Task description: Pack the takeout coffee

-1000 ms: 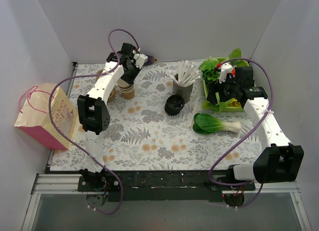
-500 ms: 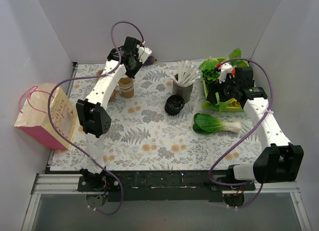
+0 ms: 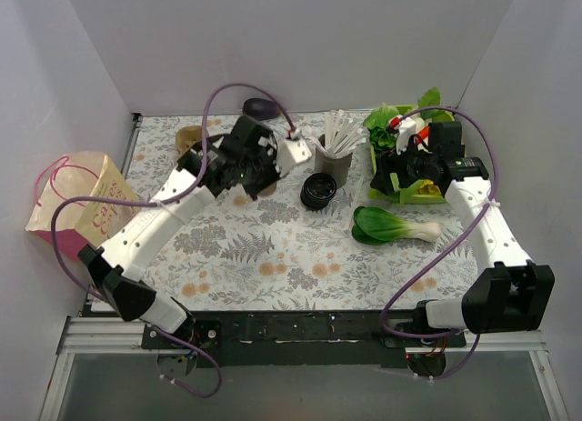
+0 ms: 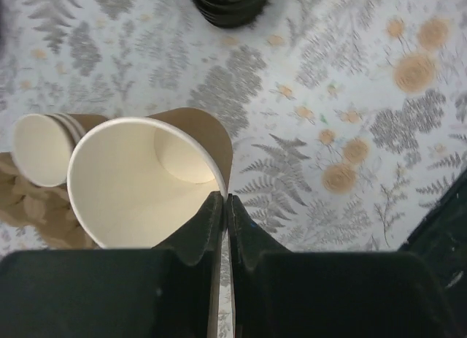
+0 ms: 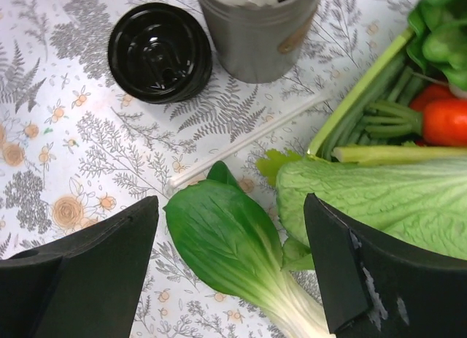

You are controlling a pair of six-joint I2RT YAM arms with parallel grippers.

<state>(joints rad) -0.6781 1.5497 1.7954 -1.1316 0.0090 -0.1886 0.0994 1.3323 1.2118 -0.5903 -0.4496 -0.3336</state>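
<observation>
Above the mat [image 3: 273, 248], left of centre, the left gripper [image 4: 225, 199] pinches the cup [image 4: 146, 177] by its rim, probably to carry it toward the lids [image 5: 159, 52]; the right gripper [image 5: 232, 206] hangs spread beside them

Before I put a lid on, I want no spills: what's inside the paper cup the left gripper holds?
Nothing: the paper cup shows a bare white wall and bottom. The left gripper pinches the rim and hides a sliver of the near wall.
</observation>
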